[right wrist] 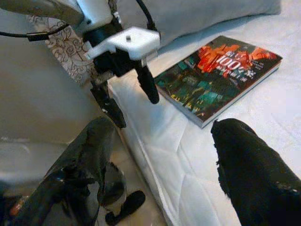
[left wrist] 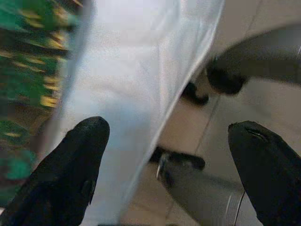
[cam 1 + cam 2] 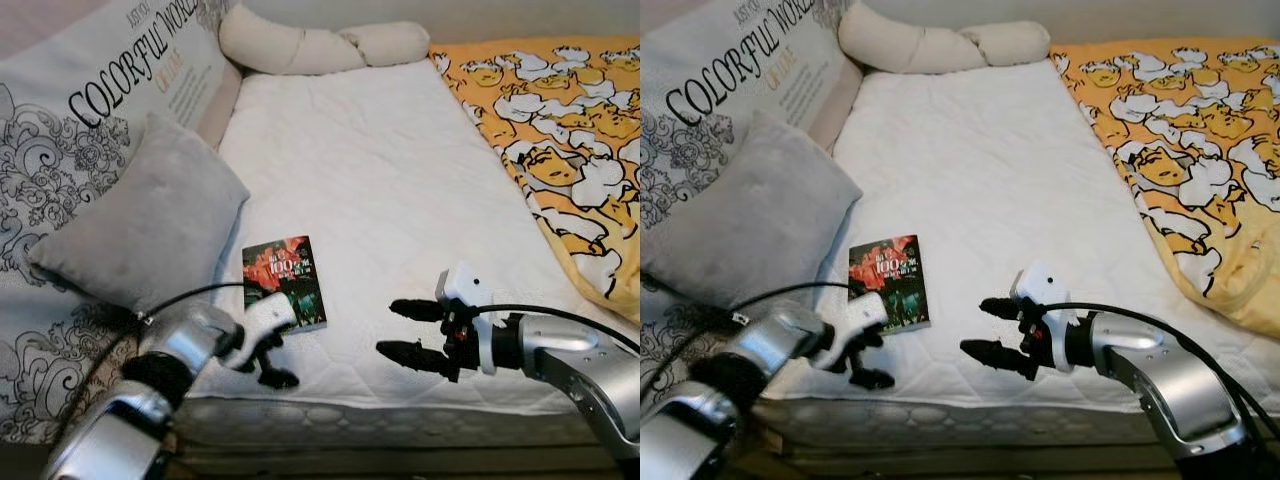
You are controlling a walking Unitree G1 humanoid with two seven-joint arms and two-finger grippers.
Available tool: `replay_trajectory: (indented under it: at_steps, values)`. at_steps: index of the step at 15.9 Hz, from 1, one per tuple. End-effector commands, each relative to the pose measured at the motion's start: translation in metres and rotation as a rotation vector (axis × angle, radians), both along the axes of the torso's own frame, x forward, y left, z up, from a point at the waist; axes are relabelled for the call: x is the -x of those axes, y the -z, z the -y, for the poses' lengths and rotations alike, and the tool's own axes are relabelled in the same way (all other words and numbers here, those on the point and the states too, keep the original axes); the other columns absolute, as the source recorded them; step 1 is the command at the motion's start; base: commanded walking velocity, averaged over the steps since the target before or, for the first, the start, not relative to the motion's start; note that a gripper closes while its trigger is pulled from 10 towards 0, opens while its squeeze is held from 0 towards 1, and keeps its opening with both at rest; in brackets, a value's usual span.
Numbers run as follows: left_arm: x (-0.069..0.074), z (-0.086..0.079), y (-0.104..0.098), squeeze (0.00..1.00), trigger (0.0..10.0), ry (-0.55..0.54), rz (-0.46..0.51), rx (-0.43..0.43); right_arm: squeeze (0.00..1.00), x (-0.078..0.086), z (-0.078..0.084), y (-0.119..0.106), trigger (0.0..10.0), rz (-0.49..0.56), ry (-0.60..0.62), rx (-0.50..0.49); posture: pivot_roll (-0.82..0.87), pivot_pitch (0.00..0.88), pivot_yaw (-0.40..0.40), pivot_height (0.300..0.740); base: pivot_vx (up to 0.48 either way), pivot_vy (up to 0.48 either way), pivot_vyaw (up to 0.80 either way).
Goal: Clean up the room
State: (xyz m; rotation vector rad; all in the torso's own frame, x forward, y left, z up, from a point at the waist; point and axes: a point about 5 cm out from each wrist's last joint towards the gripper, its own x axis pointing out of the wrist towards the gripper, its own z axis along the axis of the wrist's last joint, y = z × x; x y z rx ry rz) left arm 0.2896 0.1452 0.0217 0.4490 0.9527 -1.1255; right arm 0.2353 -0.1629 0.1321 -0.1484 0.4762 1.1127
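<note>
two open claws, left claw (image 3: 272,358) covering book (image 3: 285,280) corner, right claw (image 3: 408,330) beside

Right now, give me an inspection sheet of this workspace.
Surface: white mattress, bare in the middle.
Job's things: book lying flat near the front edge.
Clutter: grey cushion, printed pillow, twisted bolster, yellow blanket.
Hands: left hand open, at the edge just below the book; right hand open, over the mattress to the book's right.
Cables: black cable on the left arm.
Surroundings: tiled floor.
</note>
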Motion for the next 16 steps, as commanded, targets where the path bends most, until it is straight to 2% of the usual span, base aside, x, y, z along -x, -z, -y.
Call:
replay_trajectory:
  at_steps: [1, 4, 6, 7, 11, 13, 16]
  values:
    - [-0.006, -0.006, 0.000, 0.00, 10.0, -0.027, 0.042, -0.071, 0.00, 0.002, -0.002, -0.005, 10.0, 0.014, -0.026, 0.010, -0.10, 0.000, 0.097, 0.740, 0.000, 0.000, 0.00]
    - [-0.012, -0.013, 0.000, 0.00, 10.0, -0.047, 0.092, -0.147, 0.00, 0.003, 0.000, -0.005, 10.0, 0.011, -0.024, 0.018, -0.11, 0.000, 0.097, 0.740, 0.000, 0.000, 0.00]
    - [-0.014, -0.016, -0.001, 0.00, 10.0, -0.055, 0.106, -0.163, 0.00, 0.003, 0.000, -0.005, 10.0, 0.012, -0.020, 0.018, -0.11, 0.000, 0.093, 0.740, 0.000, 0.000, 0.00]
    - [-0.019, -0.022, -0.004, 0.00, 10.0, -0.075, 0.147, -0.189, 0.00, 0.001, 0.000, -0.006, 10.0, 0.020, -0.007, 0.012, -0.10, 0.000, 0.089, 0.740, 0.000, 0.000, 0.00]
    - [-0.026, -0.031, -0.007, 0.00, 10.0, -0.128, 0.241, -0.226, 0.00, -0.002, -0.001, -0.004, 10.0, 0.048, 0.010, 0.020, -0.10, 0.000, 0.090, 0.740, 0.000, 0.000, 0.00]
    - [-0.027, -0.032, -0.007, 0.00, 10.0, -0.147, 0.258, -0.236, 0.00, -0.001, -0.002, -0.005, 10.0, 0.051, 0.007, 0.019, -0.10, 0.000, 0.078, 0.740, 0.000, 0.000, 0.00]
    - [-0.031, -0.025, -0.015, 0.00, 10.0, -0.168, 0.241, -0.108, 0.00, 0.001, 0.000, -0.004, 10.0, 0.047, 0.006, 0.018, -0.09, 0.000, 0.074, 0.740, 0.000, 0.000, 0.00]
